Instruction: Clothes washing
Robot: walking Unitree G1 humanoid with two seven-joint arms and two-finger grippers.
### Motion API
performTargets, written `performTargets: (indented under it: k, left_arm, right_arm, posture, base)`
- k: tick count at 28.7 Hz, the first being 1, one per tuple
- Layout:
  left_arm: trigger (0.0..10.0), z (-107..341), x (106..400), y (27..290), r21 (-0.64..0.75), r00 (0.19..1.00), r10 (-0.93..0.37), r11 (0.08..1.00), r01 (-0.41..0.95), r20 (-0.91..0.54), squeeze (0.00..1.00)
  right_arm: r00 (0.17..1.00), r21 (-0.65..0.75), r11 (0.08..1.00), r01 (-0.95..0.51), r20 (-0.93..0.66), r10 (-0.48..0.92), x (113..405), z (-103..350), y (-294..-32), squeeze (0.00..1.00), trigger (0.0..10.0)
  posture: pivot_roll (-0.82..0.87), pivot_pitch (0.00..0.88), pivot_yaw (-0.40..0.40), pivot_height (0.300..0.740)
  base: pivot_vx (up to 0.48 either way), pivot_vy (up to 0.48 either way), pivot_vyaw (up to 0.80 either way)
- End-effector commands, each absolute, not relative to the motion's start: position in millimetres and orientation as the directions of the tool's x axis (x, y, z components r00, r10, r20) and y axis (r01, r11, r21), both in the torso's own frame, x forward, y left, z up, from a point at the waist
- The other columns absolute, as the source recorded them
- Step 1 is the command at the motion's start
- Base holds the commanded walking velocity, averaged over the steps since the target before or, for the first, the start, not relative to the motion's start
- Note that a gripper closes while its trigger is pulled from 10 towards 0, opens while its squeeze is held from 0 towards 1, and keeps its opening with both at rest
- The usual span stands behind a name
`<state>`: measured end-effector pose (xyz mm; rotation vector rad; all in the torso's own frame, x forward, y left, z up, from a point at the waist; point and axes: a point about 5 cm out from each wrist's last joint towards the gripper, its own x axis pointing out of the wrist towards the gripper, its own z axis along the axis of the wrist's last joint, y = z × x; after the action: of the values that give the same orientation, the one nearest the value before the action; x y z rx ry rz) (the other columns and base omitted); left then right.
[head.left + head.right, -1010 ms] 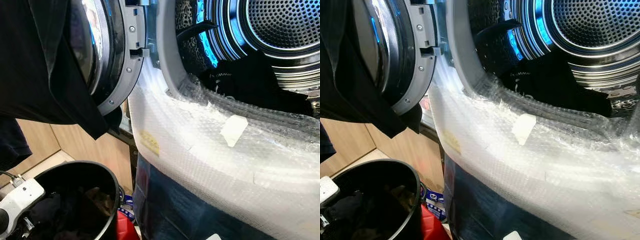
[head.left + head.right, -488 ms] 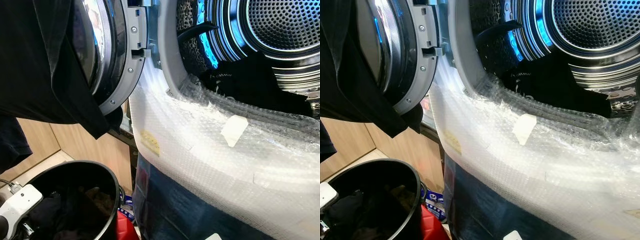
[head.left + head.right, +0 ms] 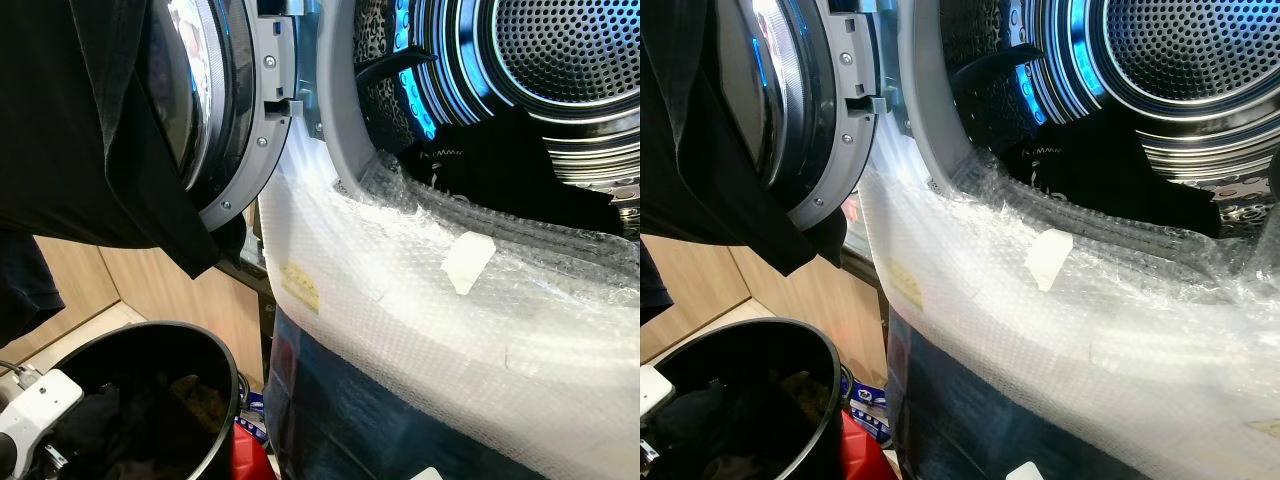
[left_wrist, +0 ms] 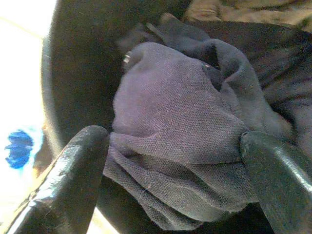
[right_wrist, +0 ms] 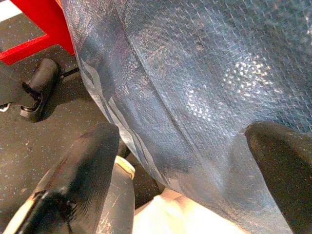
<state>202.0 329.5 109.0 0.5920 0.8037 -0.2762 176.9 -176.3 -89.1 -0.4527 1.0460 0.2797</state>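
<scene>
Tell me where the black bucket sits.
The black bucket stands low on the robot's left, below the open washer door, with the left gripper inside among dark clothes.

Pale wood panelling (image 3: 150,290) at lower left — dark speckled floor (image 5: 29,141) beneath.

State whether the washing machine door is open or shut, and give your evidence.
Open. The door is swung to the left, a black garment draped over it, and the perforated drum is exposed.

A black bucket (image 3: 215,375) holds a dark grey-purple cloth (image 4: 180,122). The washer's drum (image 3: 560,50) is silver, dotted with holes, with a blue glow. White bubble wrap (image 3: 420,300) covers the dark blue front (image 5: 195,97). A black garment (image 3: 90,130) drapes the door.
</scene>
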Motion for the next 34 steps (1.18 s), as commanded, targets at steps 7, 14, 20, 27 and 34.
performTargets:
  k: [7,14,20,27,34]
  left_arm:
    - [10.0,102.0,202.3,332.3,0.422,0.663,0.026,0.79,0.445,-0.748,0.0]
    - [10.0,97.6,203.4,328.3,0.412,0.661,0.016,0.794,0.448,-0.75,0.0]
    - [10.0,91.0,201.5,332.2,0.416,0.64,0.032,0.785,0.46,-0.768,0.0]
    - [10.0,79.6,203.4,325.5,0.354,0.64,0.001,0.834,0.424,-0.768,0.0]
    - [10.0,75.9,203.5,322.7,0.32,0.638,-0.018,0.854,0.41,-0.769,0.0]
  right_arm:
    - [0.49,-0.208,0.88,-0.428,-0.871,0.032,178.3,-88.7,-172.0,0.0,10.0]
    - [0.5,-0.21,0.879,-0.428,-0.865,0.037,182.3,-86.8,-171.8,0.0,10.0]
    - [0.503,-0.212,0.879,-0.428,-0.863,0.037,183.7,-86.1,-171.4,0.0,10.0]
    - [0.502,-0.218,0.872,-0.439,-0.864,0.036,182.8,-86.5,-171.7,0.0,10.0]
    - [0.493,-0.216,0.871,-0.441,-0.87,0.034,178.9,-88.2,-173.3,0.0,10.0]
  posture:
    - [0.25,0.004,-0.015,0.74]
    - [0.25,0.0,-0.016,0.74]
    - [0.25,0.0,-0.013,0.74]
    - [0.24,0.0,-0.012,0.74]
    - [0.23,0.0,-0.012,0.74]
  base:
    - [0.0,0.0,0.0]
    - [0.0,0.0,0.0]
    - [0.0,0.0,0.0]
    - [0.0,0.0,0.0]
    - [0.0,0.0,0.0]
